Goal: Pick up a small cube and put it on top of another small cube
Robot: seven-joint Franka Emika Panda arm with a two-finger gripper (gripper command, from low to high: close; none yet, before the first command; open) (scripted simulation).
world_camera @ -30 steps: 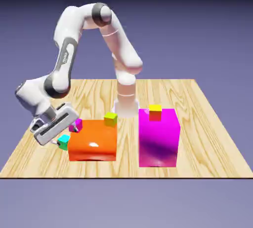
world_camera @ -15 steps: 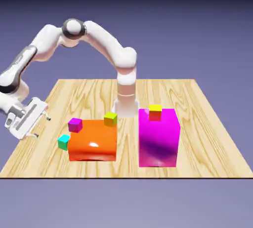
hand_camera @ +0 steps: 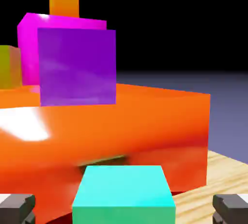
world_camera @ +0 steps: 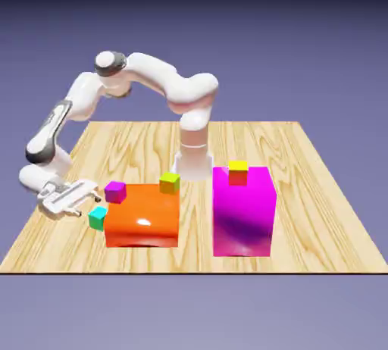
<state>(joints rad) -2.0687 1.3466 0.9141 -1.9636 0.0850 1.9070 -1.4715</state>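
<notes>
Orange block (hand_camera: 160, 121) blocking beyond cyan cube (hand_camera: 121, 189)

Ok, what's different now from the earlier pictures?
The gripper swung out to the exterior view's left, then came back in and turned, facing the cyan cube. It is open, holding nothing. All the cubes and both big blocks stayed put.

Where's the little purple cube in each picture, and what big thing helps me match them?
Exterior view: the purple cube is left of the middle, by the orange block's far left corner.
Hand view: it's in the upper left part, in front of the magenta block.
Landmark in both: the big orange block.
</notes>
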